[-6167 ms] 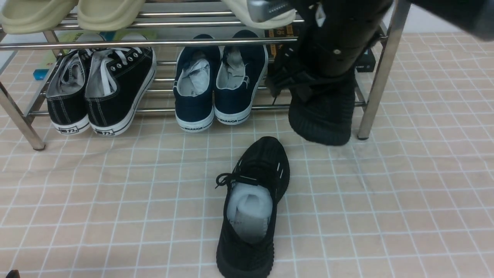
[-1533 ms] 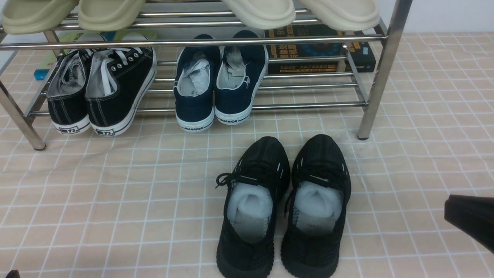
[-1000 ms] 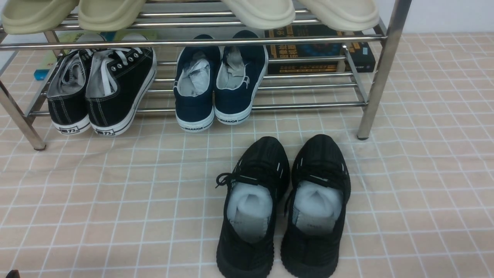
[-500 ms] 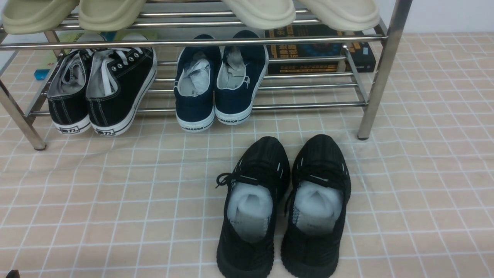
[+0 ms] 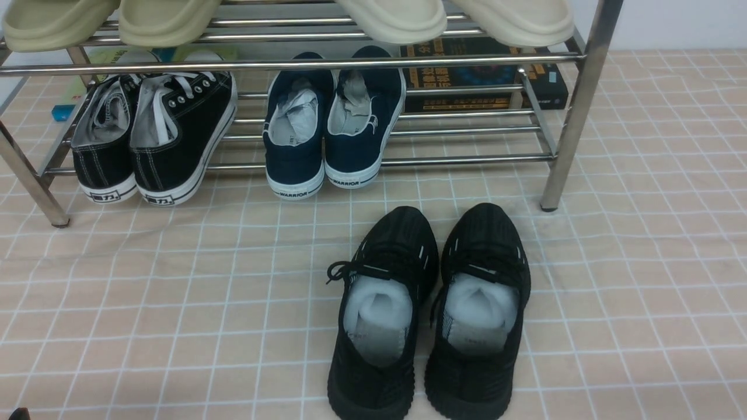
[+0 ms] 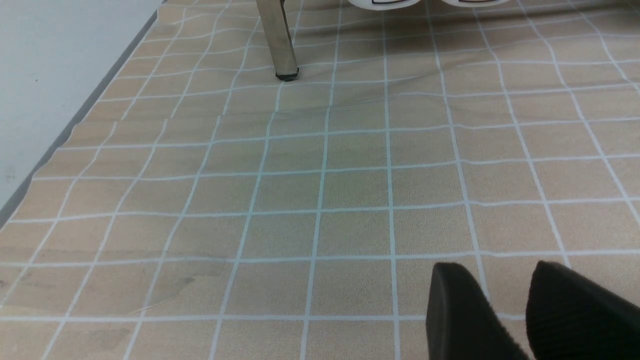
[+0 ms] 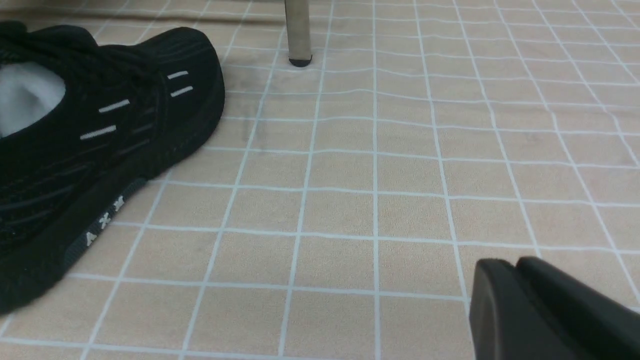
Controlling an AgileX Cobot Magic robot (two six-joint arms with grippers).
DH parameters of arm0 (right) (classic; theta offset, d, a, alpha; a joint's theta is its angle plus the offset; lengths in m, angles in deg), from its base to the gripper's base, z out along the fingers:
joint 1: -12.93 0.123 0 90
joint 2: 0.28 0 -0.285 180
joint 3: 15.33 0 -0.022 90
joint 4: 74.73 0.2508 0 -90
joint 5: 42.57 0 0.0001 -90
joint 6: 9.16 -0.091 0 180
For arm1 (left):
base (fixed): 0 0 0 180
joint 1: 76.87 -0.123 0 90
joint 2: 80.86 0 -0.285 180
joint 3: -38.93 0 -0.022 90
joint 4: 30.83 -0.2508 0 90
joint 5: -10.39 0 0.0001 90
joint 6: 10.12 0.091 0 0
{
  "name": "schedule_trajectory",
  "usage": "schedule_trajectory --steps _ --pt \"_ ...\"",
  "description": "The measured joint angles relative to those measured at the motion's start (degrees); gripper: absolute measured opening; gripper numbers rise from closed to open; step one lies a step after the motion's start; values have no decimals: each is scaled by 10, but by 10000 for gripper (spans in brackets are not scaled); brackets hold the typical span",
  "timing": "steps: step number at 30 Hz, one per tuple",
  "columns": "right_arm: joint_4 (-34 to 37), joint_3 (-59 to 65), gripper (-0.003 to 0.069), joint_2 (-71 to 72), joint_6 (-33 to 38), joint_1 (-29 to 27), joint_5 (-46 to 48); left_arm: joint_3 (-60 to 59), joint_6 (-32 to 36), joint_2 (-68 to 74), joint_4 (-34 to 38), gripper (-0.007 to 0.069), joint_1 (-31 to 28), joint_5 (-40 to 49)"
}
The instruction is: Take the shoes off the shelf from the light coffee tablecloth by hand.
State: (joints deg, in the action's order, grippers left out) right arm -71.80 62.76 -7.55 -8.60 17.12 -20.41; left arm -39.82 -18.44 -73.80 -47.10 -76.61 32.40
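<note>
Both black knit shoes (image 5: 429,312) now down on the light coffee tablecloth (image 5: 175,291), side by side and just about touching, toes toward the shelf (image 5: 575,105), white paper stuffing showing in each. Parked just in front of the shelf's right half, near its right front leg. Six seconds back only the left one lay there, with the right arm hauling the other off the lower tier; second one landed by about a second and a half ago, right arm then slipping out of the front view. Nothing moved in the last second or so.

Lower tier's right end bare now, just tubes, with a dark book (image 5: 484,79) behind. Black canvas sneakers (image 5: 154,137) and navy WARRIOR shoes (image 5: 332,125) sitting on the lower tier, pale slippers (image 5: 455,17) up top, none of them touched.

Left end effector (image 6: 530,310) low over bare cloth, jaws slightly parted, nothing between them. Right end effector (image 7: 517,302) also low over the cloth, off to the outer side of the right shoe, pads pressed together and gripping nothing.

Looks like job done: pair off the shelf, both arms pulled back and clear. Probably nothing left beyond parking.
</note>
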Motion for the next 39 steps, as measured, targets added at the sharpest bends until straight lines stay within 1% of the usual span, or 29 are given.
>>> schedule_trajectory --steps 39 --pt "0 0 105 0 0 0 0 0 0 0 0 239 0 0"
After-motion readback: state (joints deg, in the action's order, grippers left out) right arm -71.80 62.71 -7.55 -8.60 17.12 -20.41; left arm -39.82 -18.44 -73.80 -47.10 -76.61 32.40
